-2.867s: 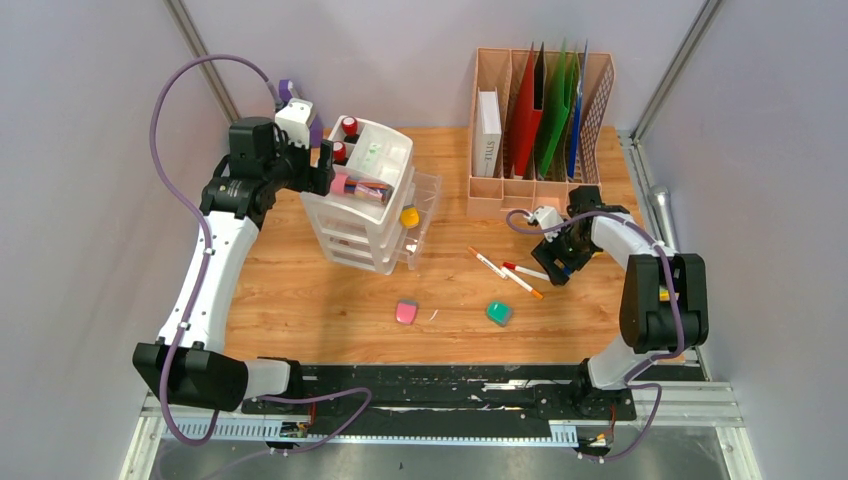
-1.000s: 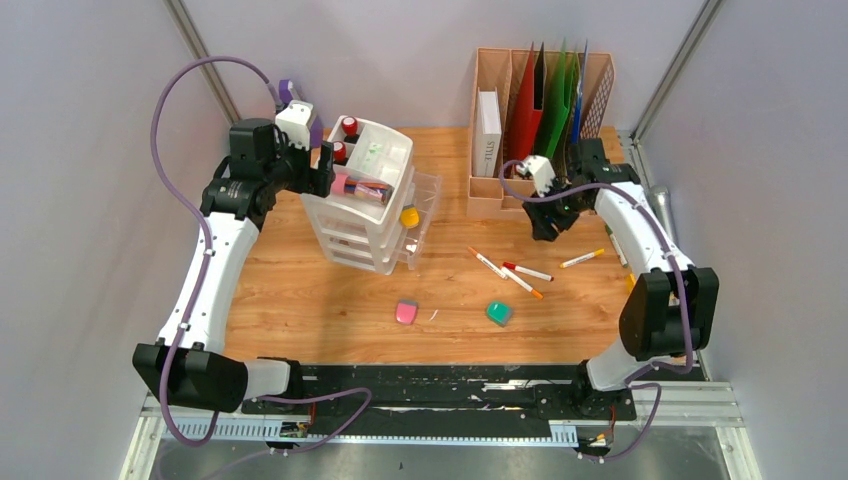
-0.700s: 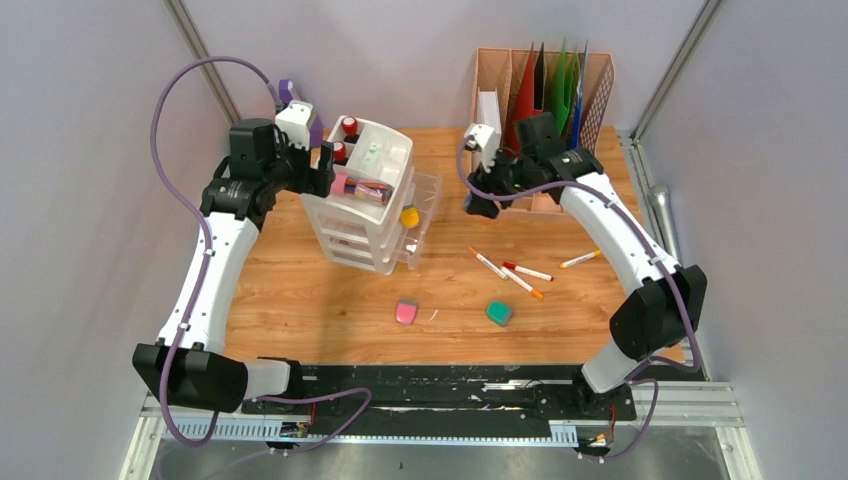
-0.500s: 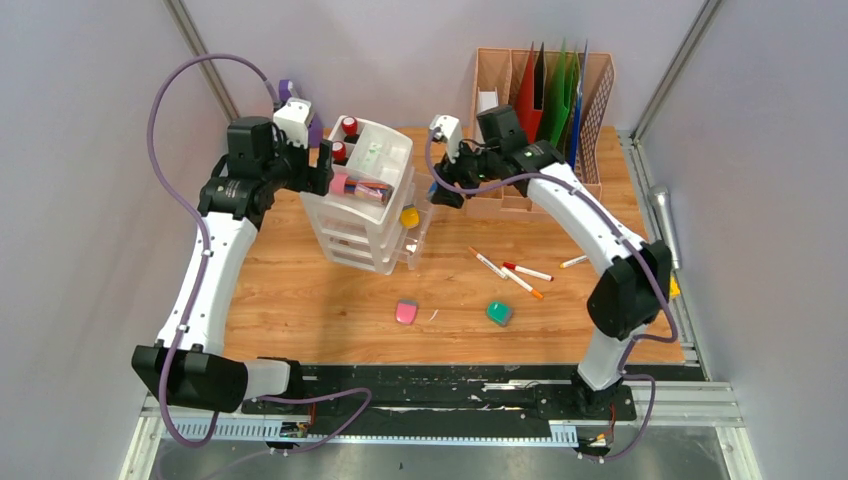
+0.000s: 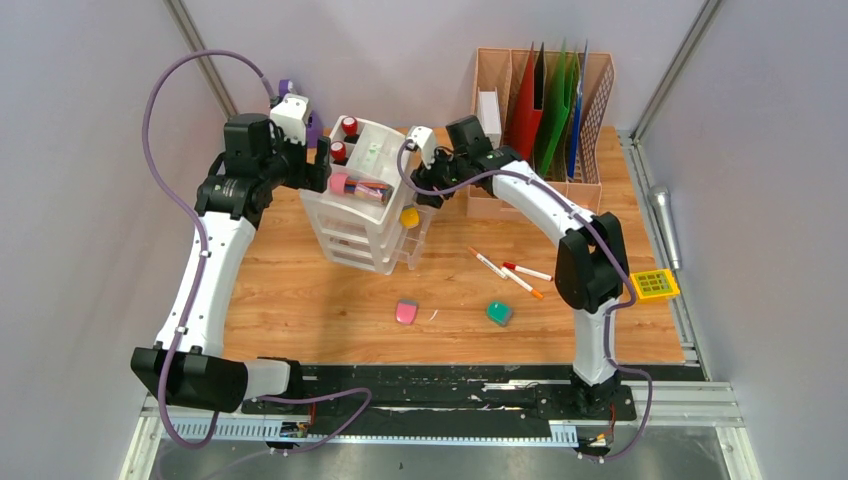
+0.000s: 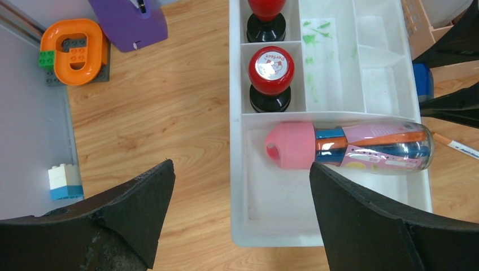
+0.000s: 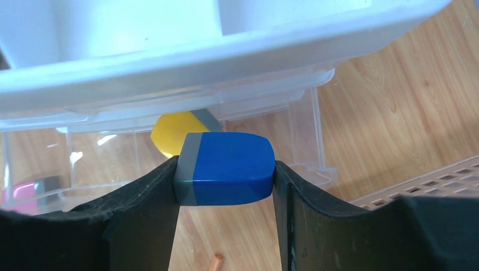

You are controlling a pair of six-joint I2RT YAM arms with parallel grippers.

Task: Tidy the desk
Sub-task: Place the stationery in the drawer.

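On the wood-grain desk [image 5: 300,290] stands a white drawer unit [image 5: 365,210] with its clear upper drawer [image 5: 425,215] pulled out. A yellow eraser [image 5: 409,216] lies in that drawer. My right gripper [image 7: 226,166] is shut on a blue eraser with a grey end [image 7: 229,167], held just above the open drawer [image 7: 310,130]. My left gripper [image 6: 240,169] hangs open over the left edge of the unit's top tray [image 6: 339,73]. In the tray are a pink-capped tube of pens [image 6: 361,148] and red stamps [image 6: 272,76].
Markers [image 5: 510,270], a pink eraser [image 5: 406,312] and a green eraser [image 5: 499,313] lie mid-desk. A file organizer [image 5: 540,120] stands at the back right, a yellow calculator [image 5: 655,283] at the right edge. A purple object [image 6: 127,20] and toy bricks [image 6: 73,48] sit behind the unit.
My right arm has swung left from in front of the file organizer to the drawer unit, carrying the blue eraser. The left arm has barely moved.
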